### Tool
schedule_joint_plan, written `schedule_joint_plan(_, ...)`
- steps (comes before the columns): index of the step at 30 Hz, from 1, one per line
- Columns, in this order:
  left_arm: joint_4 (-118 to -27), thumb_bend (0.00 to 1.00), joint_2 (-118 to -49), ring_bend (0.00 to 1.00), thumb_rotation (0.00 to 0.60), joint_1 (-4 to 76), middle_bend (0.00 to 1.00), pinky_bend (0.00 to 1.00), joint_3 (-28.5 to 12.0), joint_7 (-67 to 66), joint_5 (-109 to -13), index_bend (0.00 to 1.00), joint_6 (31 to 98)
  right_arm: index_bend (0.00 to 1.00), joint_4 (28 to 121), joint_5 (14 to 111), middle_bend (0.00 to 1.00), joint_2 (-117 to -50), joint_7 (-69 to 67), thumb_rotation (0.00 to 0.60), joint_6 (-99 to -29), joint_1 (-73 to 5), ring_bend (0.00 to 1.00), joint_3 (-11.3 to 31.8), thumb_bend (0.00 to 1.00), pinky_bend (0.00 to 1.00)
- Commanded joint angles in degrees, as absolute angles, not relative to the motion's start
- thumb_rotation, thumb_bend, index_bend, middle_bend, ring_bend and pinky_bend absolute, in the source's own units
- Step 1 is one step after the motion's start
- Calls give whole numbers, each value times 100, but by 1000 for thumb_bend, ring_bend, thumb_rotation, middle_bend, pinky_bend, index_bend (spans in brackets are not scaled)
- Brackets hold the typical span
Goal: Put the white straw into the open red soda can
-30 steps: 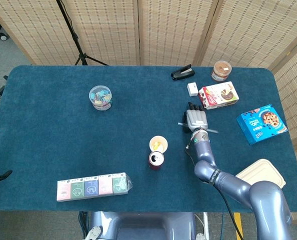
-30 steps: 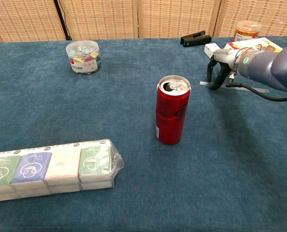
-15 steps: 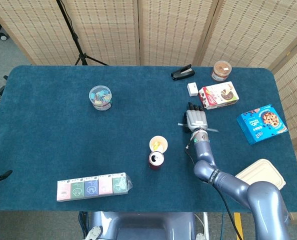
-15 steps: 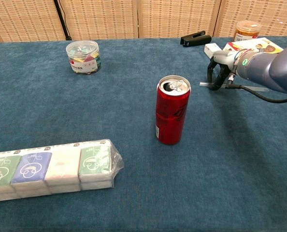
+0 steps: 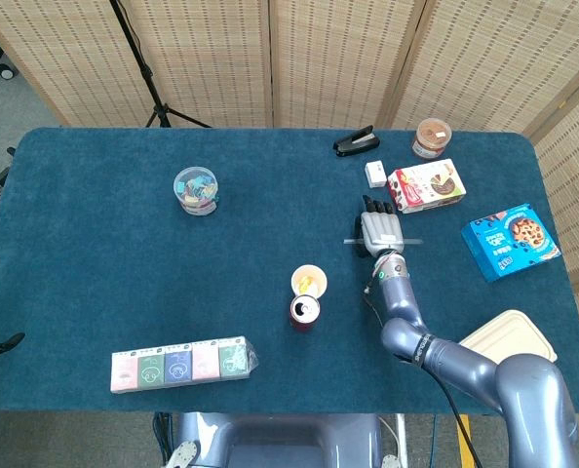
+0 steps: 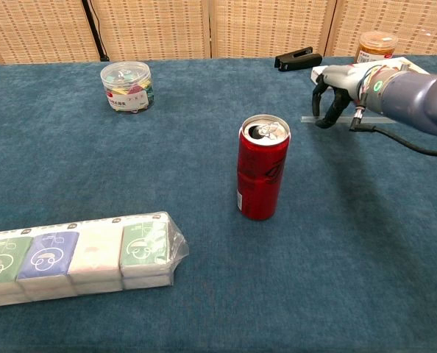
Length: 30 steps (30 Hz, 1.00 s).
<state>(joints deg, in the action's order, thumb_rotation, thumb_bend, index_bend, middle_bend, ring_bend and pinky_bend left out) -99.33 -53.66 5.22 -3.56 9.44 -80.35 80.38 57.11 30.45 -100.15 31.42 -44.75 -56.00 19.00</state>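
A table [image 5: 95, 253] was covered with a dark blue cloth. Tan woven screens [image 5: 319, 58] were set up behind it. A black stand [image 5: 143, 68] was placed on the grey floor [image 5: 7, 107].

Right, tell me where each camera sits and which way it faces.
Head view: high up, looking steeply down on the whole table; shows the right arm and right hand over the straw.
Chest view: low, at the near table edge, looking across; right hand at upper right.
Both show the red can.
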Motion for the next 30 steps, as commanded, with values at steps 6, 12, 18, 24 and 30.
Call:
schedule_joint_plan(6,-9916,0,-5350,0,600,486,0,0,-313,1008,-8161,0,8111,582,7167,3840,0,-9140,2015,600,-4922,-5099,0,2283,484,0)
schedule_joint_plan(12,-9893,0,-5339,0,600,457,0,0,-271,1082,-8282,0,8170,583,8379,4224,0,-8293,813,600,-4534,-4624,0,2651,485,0)
schedule_joint_plan(18,-9889,0,-5323,0,600,411,0,0,-226,1160,-8405,0,8260,586,9385,4913,0,-7618,-699,600,-4158,-4081,0,3157,494,0)
schedule_joint_plan(24,-9852,0,-5299,0,600,406,0,0,-205,1270,-8492,0,8289,586,10183,5511,0,-7139,-1904,600,-3965,-3702,0,3587,494,0)
schedule_joint_plan(30,-9810,0,-5269,0,600,379,0,0,-204,1404,-8484,0,8322,586,10776,5927,0,-6832,-3007,600,-3842,-3410,0,3983,494,0)
